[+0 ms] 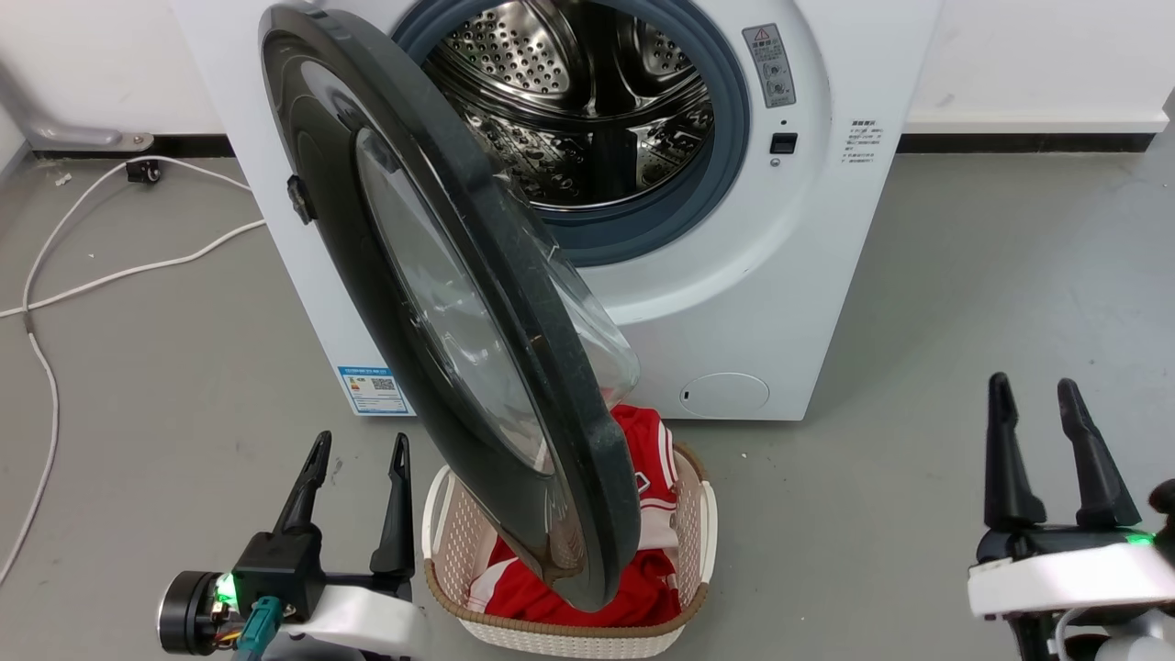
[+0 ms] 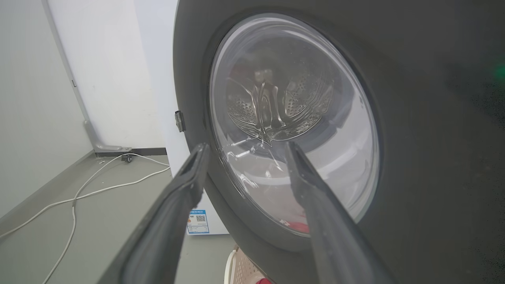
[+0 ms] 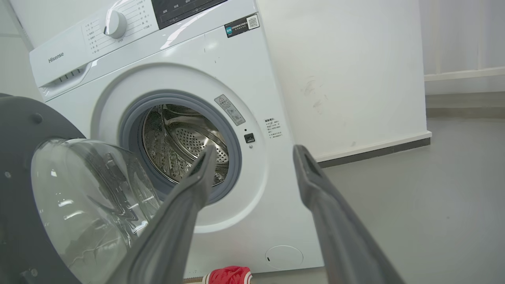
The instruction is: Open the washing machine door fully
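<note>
Two pairs of jaws gape, empty — door [image 1: 551,395] half-swung, free edge toward the robot, glass bowl bulging rightward.

Right of the washing machine door [image 1: 500,275]: you've got the drum mouth [image 1: 587,101] clear.
Under it: laundry basket [image 1: 459,542] blocks you.
Left of it: open floor [image 1: 138,413], white cable [image 1: 128,271].
</note>
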`<state>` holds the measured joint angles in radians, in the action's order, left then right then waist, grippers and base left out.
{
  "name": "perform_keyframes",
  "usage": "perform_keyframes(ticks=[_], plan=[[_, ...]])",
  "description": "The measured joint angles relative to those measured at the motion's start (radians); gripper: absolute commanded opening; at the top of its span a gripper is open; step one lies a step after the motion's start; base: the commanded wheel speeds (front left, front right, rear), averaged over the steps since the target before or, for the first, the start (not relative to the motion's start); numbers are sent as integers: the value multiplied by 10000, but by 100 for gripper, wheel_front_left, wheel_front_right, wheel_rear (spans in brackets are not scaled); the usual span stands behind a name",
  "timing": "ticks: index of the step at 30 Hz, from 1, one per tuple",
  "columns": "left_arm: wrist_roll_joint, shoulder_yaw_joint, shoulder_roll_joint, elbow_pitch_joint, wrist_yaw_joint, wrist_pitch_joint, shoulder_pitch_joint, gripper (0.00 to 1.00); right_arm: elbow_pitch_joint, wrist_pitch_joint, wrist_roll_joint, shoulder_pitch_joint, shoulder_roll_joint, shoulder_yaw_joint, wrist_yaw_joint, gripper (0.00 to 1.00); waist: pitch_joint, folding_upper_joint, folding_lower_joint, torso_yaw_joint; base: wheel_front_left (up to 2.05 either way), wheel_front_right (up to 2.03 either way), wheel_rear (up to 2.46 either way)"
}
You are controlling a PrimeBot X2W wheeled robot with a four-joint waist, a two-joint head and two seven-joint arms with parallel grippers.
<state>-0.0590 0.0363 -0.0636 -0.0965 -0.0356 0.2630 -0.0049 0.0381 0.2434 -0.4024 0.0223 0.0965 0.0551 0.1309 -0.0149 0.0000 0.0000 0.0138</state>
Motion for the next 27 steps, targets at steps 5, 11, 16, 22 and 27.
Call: perform_keyframes(ticks=[5, 11, 16, 22, 27], plan=[[4, -6, -15, 0, 2, 0, -1, 100, -1641, -830, 2518, -771, -374, -109, 2, 100, 25, 0, 1, 41, 0, 0, 0], [15, -25, -61, 23, 4, 2, -1, 100, -2119, -1225, 2987, -1752, -441, -439, 2, 100, 56, 0, 0, 50, 0, 0, 0], [15, -40, -73, 21, 6, 2, 0, 100, -1749, -1022, 2855, -1977, -443, -412, 2, 100, 71, 0, 0, 20, 0, 0, 0], [17, -23, -105, 15, 4, 2, 0, 100, -1463, -861, 2761, -1936, -443, -384, 2, 100, 73, 0, 1, -8, 0, 0, 0], [19, -12, -121, 13, 4, 0, 3, 100, -1352, -844, 2805, -1877, -445, -360, 2, 100, 83, 0, 1, -14, 0, 0, 0]])
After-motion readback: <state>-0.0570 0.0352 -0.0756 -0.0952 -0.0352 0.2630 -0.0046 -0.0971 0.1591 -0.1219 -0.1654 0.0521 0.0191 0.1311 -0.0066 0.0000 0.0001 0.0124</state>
